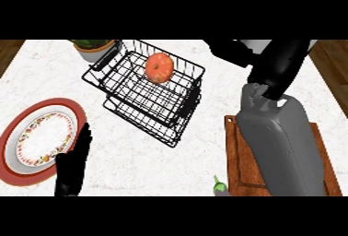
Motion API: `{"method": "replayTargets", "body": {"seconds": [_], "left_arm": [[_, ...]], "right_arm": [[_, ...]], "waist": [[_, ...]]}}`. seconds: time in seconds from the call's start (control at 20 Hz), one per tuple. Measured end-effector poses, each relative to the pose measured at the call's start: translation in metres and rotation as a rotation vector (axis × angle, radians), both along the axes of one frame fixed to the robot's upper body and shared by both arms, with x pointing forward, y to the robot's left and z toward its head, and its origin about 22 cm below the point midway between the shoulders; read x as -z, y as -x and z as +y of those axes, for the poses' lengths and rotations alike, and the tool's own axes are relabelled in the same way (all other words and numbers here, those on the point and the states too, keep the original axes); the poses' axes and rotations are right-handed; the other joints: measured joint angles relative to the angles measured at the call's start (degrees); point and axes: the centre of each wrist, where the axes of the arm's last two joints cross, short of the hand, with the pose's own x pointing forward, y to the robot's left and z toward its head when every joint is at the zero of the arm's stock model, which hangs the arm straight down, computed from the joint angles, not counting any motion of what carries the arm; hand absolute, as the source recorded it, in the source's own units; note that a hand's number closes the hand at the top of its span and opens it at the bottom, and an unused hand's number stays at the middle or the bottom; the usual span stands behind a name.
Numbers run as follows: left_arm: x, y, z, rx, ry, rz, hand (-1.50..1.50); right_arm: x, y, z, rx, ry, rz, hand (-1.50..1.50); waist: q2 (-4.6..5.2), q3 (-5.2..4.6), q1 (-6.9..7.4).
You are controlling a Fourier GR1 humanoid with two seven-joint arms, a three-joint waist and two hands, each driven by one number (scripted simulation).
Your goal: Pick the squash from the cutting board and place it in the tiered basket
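The squash [159, 67] lies in the top tier of the black wire basket [139, 99], near the far edge of the counter [204, 147]. My right hand [234, 51] hangs beyond the basket's right side, and I cannot tell its fingers. My left hand [73, 163] rests open at the near edge, beside the plate [41, 138], and the cutting board [239, 156] lies under my right forearm.

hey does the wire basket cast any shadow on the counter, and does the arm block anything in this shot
Head view: the tiered basket throws only a faint soft shadow on the counter; lighting is even, with no glare. Head view: the right forearm covers most of the cutting board, and the right hand runs past the top edge. The squash shows clearly.
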Motion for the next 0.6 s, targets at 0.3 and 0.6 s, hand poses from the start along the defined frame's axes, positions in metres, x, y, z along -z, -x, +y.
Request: {"method": "replayTargets", "body": {"seconds": [0.3,0.6], "left_arm": [[0.001,0.009,0.009,-0.03,-0.01,0.005,0.0],[0.001,0.013,0.012,-0.041,-0.006,-0.003,0.0]], "right_arm": [[0.003,0.061,-0.057,0.081,-0.096,-0.039,-1.5],[0.004,0.14,-0.107,0.092,-0.125,-0.041,-1.5]], "waist": [[-0.39,0.02,-1.72],[-0.35,0.05,-2.46]]}}
